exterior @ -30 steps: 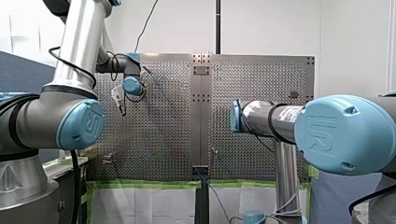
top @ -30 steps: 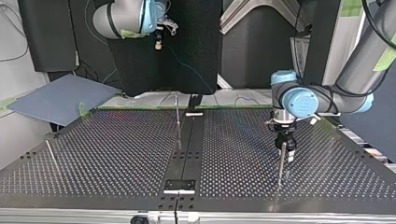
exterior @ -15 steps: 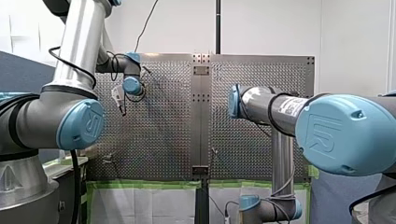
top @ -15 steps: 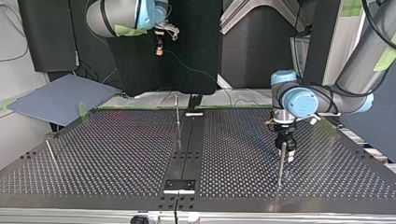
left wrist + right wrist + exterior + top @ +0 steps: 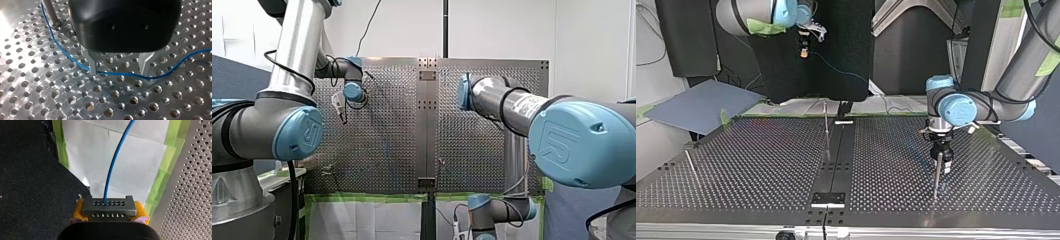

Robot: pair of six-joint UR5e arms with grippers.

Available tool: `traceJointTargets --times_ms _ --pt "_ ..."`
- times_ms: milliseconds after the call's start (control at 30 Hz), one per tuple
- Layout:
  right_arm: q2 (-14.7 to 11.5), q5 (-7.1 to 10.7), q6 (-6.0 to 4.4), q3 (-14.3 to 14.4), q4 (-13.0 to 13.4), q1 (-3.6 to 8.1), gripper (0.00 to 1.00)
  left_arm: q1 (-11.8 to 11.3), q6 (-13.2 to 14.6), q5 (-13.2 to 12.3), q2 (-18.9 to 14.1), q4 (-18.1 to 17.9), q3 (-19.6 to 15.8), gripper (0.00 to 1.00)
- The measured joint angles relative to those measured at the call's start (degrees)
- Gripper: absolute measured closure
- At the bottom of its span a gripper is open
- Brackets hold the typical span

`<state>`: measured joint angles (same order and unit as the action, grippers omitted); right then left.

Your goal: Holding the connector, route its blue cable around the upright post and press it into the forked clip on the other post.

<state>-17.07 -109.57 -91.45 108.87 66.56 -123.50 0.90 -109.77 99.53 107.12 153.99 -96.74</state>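
Yellow pads of my right gripper [image 5: 110,212] are clamped on either side of a grey connector [image 5: 108,205]. It is held in the air off the table's edge, over white paper [image 5: 130,165] bordered with green tape [image 5: 160,185] and beside a black mat [image 5: 30,182]. A blue cable [image 5: 112,162] leaves the connector's face and runs straight away from the gripper.

In the top view my right gripper [image 5: 803,46] hangs high at the left, well apart from the perforated table [image 5: 761,165]. The blue cable [image 5: 836,69] slants down from it toward the table's far edge.

At that view's right, my left gripper [image 5: 941,161] points down just beside a thin upright post [image 5: 936,176]. Its wrist view shows the two metal fingers [image 5: 92,63] spread apart, tips close to the table. The cable lies across the gap between them, not gripped. From there it curves on past the foot of the post [image 5: 51,15], close beside it.

Elsewhere on the table in the top view stand a middle post [image 5: 826,131] and a left-hand post [image 5: 691,167].
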Motion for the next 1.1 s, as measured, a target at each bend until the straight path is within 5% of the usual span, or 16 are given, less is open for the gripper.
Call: traceJointTargets --times_ms 600,800,1100 --pt "-10.0 2.38 -0.83 2.6 -9.8 1.03 1.0 0.2 -0.4 0.0 0.0 0.0 0.0 0.19" --pt "-13.2 3.91 -0.9 3.3 -9.2 1.47 1.0 0.2 -0.4 0.0 0.0 0.0 0.0 0.19" --pt "-18.6 8.22 -1.28 5.8 -4.7 1.97 1.0 0.4 -0.4 0.0 0.0 0.0 0.0 0.19"
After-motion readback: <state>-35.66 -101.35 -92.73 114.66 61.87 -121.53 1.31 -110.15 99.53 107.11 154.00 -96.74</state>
